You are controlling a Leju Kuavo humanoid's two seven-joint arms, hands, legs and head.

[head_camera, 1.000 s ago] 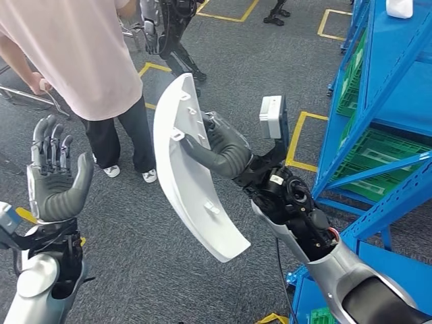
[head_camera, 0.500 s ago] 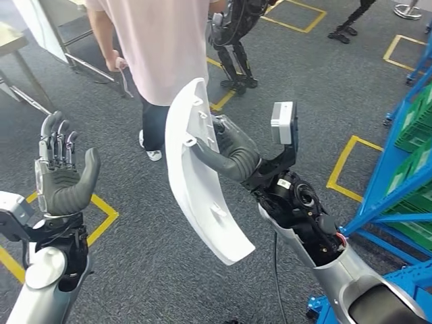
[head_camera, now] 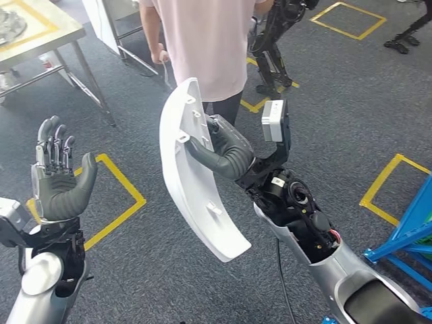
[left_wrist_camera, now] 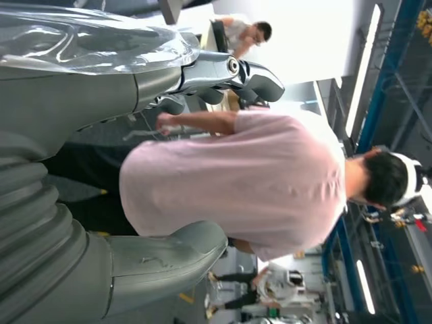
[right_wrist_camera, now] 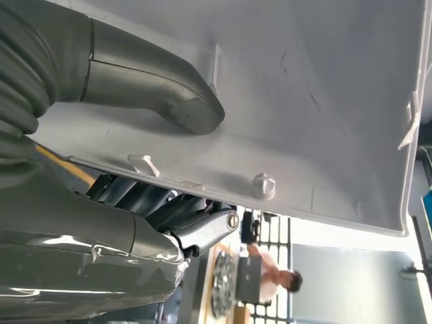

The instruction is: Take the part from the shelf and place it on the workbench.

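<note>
The part is a long curved white plastic panel (head_camera: 196, 182) with small clips on its inner face. My right hand (head_camera: 227, 150) grips it near its upper end and holds it upright in mid-air, thumb on the inner face. The right wrist view shows that thumb (right_wrist_camera: 168, 94) pressed on the panel (right_wrist_camera: 316, 101) with the fingers behind its edge. My left hand (head_camera: 59, 179) is raised at the left, palm up, fingers apart, holding nothing; its thumb (left_wrist_camera: 168, 253) and fingers (left_wrist_camera: 229, 71) stand spread. The workbench (head_camera: 38, 30) shows at the far upper left.
A person in a pink shirt (head_camera: 214, 40) stands close ahead, just beyond the panel. Blue shelf frame (head_camera: 408, 236) is at the lower right. Yellow floor markings (head_camera: 119, 196) cross the grey carpet. Another dark robot's legs (head_camera: 270, 54) stand behind the person.
The whole scene has swung: the camera turned left, so the blue shelf slid off to the right and the workbench came into sight. Both hands keep their pose, panel still held.
</note>
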